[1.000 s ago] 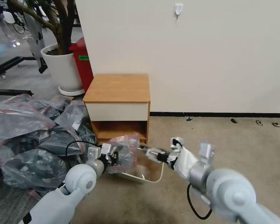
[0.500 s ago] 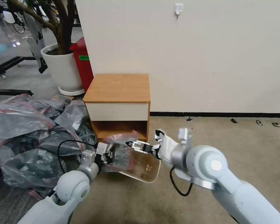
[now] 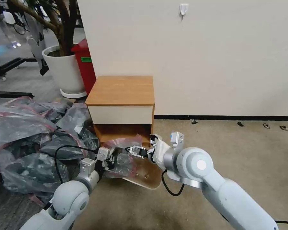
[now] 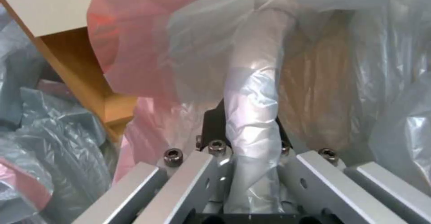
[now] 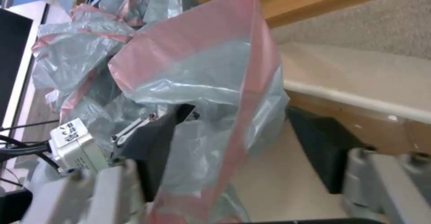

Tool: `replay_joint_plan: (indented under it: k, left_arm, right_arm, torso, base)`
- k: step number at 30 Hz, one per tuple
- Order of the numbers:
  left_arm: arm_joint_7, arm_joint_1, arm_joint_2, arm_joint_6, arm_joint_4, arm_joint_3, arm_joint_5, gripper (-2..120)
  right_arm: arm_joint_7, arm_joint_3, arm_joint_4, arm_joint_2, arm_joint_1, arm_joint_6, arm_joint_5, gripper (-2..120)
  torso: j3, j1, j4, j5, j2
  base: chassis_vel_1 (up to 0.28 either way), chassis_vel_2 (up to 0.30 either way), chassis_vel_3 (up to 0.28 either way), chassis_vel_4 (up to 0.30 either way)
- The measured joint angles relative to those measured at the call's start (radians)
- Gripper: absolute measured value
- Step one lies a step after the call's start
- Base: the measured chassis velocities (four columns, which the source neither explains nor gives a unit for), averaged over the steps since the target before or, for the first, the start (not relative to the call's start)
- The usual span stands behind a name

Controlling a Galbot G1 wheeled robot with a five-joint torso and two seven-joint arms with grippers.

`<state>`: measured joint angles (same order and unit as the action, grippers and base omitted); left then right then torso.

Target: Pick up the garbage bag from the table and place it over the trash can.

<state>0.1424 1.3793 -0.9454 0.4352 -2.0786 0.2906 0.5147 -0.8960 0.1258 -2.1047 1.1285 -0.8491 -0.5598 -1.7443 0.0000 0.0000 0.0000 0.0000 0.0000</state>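
Garbage bag (image 3: 124, 156): thin translucent grey plastic, pink-red band at rim, crinkled, held off floor at left end of trash can, just in front of counter's open shelf; a twisted fold is clamped in left pincer (image 4: 251, 140)

Trash can (image 3: 150, 177): cream, rolled rim, tilted, on carpet

Counter (image 3: 121, 91): light brown top, white drawer front, against wall

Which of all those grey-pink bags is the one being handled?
Start at the wooden table against the wall; the cream trash can sits tilted on the carpet before it. The garbage bag hangs over the can's left side, pinched by the left hand; unlike the heap farther left, it is held up.
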Motion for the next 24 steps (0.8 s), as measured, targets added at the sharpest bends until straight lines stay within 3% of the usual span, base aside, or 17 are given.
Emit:
replay_joint_plan:
  k: [8,14,24]
  left_arm:
    - [0.0,0.012,-0.002,-0.003,-0.006,0.001,-0.001,3]
    - [0.001,0.022,-0.001,-0.006,-0.008,0.006,-0.002,3]
    - [0.002,0.035,-0.004,-0.009,-0.006,0.011,-0.002,3]
  right_arm:
    - [0.003,0.001,0.004,0.002,-0.006,-0.004,0.017,38]
    - [0.023,0.006,0.0,-0.01,-0.023,-0.008,0.062,11]
    - [0.062,0.009,-0.015,-0.037,-0.043,-0.006,0.128,0]
  torso:
    - [0.0,0.0,0.0,0.0,0.0]
    - [0.0,0.0,0.0,0.0,0.0]
    - [0.0,0.0,0.0,0.0001,0.0]
  base:
    - [0.0,0.0,0.0,0.0]
    - [0.0,0.0,0.0,0.0]
    - [0.0,0.0,0.0,0.0]
